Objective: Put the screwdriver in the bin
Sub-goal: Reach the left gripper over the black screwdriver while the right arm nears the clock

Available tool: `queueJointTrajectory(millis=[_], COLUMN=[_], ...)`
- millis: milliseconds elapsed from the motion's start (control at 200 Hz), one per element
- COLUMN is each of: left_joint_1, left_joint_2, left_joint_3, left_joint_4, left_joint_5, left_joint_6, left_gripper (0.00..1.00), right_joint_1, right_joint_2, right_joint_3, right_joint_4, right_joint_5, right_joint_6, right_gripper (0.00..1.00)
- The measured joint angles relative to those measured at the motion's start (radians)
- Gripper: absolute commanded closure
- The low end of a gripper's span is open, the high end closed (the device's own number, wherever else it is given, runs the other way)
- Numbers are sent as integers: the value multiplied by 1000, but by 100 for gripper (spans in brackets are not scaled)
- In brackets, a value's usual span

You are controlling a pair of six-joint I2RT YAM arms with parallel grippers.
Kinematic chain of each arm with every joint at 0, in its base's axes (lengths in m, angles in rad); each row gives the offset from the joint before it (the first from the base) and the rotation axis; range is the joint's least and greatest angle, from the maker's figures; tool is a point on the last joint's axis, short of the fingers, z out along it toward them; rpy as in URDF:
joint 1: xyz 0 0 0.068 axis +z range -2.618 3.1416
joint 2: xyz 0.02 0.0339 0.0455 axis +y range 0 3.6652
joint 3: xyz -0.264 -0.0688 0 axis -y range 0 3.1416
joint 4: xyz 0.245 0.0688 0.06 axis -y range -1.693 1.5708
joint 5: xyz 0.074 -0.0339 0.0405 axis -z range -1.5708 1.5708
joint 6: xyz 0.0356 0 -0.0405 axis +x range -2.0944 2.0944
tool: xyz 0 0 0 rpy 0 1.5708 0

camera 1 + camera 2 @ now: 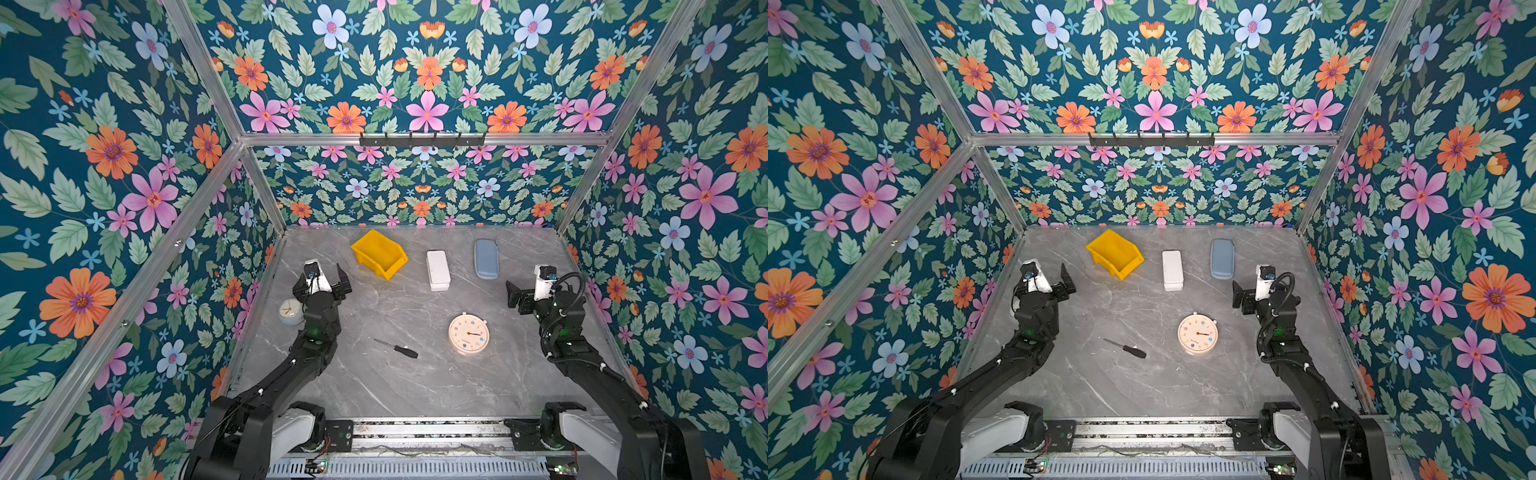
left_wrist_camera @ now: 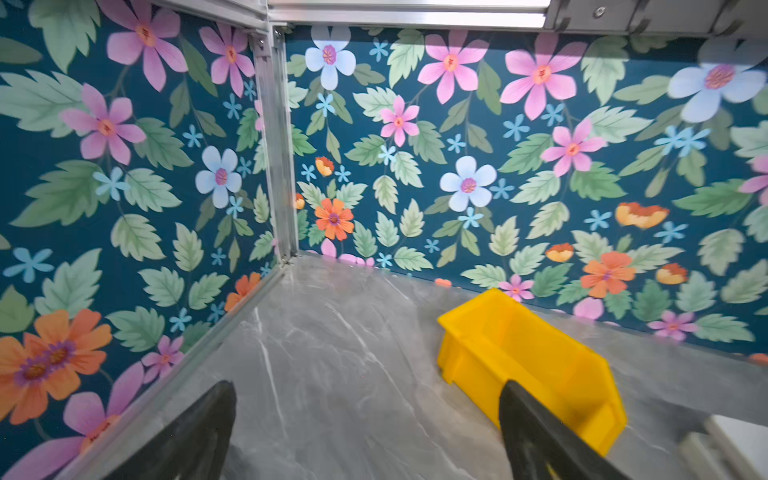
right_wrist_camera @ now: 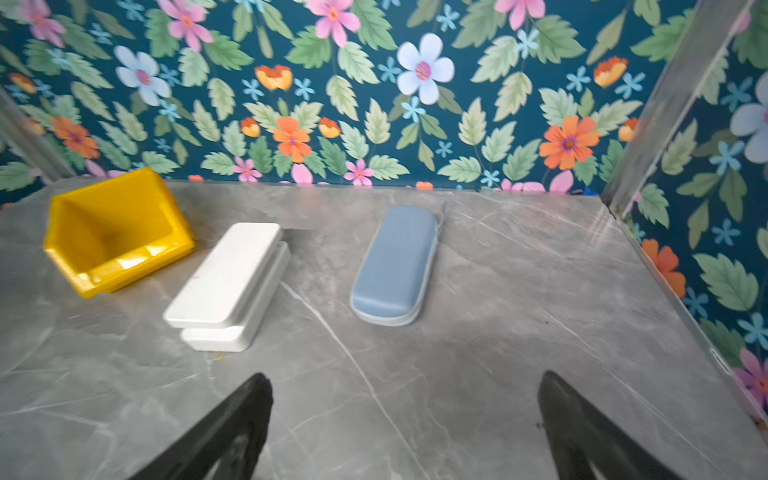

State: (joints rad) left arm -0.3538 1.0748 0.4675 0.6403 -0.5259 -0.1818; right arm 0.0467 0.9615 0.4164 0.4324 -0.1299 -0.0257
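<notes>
The screwdriver (image 1: 397, 348) (image 1: 1125, 349) lies flat on the grey marbled bench (image 1: 415, 386), a little toward 6 o'clock from the bench's middle, touching nothing else. It is small and slim: a thin grey metal shaft with its tip toward 10 o'clock, and a short, thicker black handle at the 4 o'clock end. A round pale pink clock (image 1: 468, 333) sits near it at 3 o'clock.

The bin (image 1: 365, 245) (image 1: 1100, 245) (image 2: 498, 340) (image 3: 116, 216) stands well apart from the screwdriver, at 12 o'clock from it, close to the back wall. It is bright yellow glossy plastic, open on top, turned at an angle so that its sloped, cut-away front lip faces roughly 5 o'clock. A white box (image 1: 438, 269) stands at its 3 o'clock, and a grey-blue case (image 1: 486, 258) lies beyond that.

The left end effector (image 2: 365, 390) hangs above the bench at 8 o'clock from the bin, its fingers spread wide with nothing between them. The right end effector (image 3: 404, 377), near the 3 o'clock edge, is likewise spread and holds nothing
</notes>
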Motion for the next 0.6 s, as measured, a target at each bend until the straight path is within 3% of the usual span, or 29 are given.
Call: queueJointTrajectory(millis=[165,345,470,600], left_joint_1=[-89,-253,-371,-421], left_joint_2=[-45,-57,-11,90], left_joint_3=[119,155,238,351], left_joint_4=[-335,-597,-752,-937], left_joint_5=[-50,-84,-111,-78], left_joint_6=[-336,-723,-976,-1236], left_gripper=[0,0,0,1], right_joint_1=[45,82,150,255], right_joint_2=[-137,-246,-293,-303], right_joint_3=[47,87,134,189], right_joint_4=[-185,-399,-544,-671], right_joint_5=[-64,-166,-223,-253], right_joint_6=[-38,-61,-102,-138], right_gripper=[1,1,1,1])
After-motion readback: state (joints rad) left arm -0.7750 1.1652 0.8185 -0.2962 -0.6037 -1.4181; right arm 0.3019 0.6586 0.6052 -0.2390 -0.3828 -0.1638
